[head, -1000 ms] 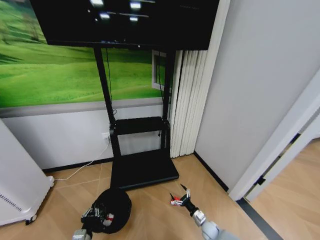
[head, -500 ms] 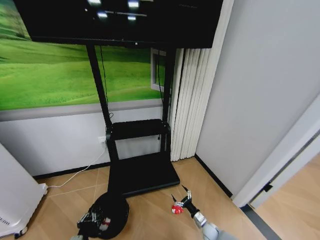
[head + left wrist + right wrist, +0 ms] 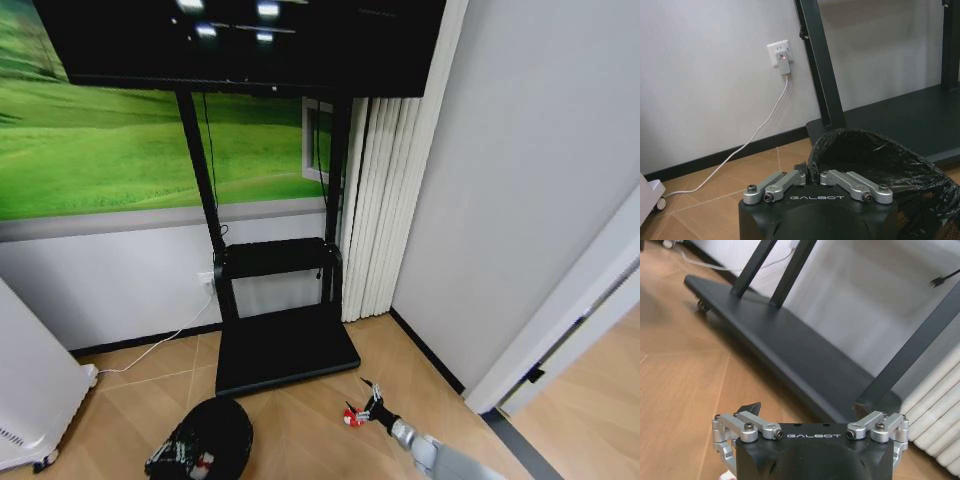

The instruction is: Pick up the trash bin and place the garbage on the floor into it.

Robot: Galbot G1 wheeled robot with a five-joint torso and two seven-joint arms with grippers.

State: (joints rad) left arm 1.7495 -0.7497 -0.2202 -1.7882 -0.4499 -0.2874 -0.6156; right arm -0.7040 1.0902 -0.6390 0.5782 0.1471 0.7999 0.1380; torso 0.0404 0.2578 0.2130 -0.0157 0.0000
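Note:
The trash bin (image 3: 215, 435) is a small black basket lined with a black bag, low at the left of the head view. My left gripper (image 3: 172, 458) is shut on its near rim; in the left wrist view the fingers (image 3: 807, 170) pinch the bag-covered rim of the trash bin (image 3: 875, 160). A red-and-white speck (image 3: 203, 462) shows at the bin's mouth. Over the wooden floor to the right, my right gripper (image 3: 366, 400) is open, its jaws spread wide in the right wrist view. One red-and-white piece of garbage (image 3: 352, 418) lies right beside its fingertips.
A black TV stand base (image 3: 285, 350) sits on the floor just beyond both grippers, its posts rising to a screen. A white appliance (image 3: 30, 400) stands at the far left, with a cord (image 3: 760, 135) running to a wall socket (image 3: 780, 55). A doorway opens at the right.
The camera has barely moved, shifting the scene only slightly. The bin and left gripper sit lower in the picture than a second ago. The right gripper stays by the red-and-white piece.

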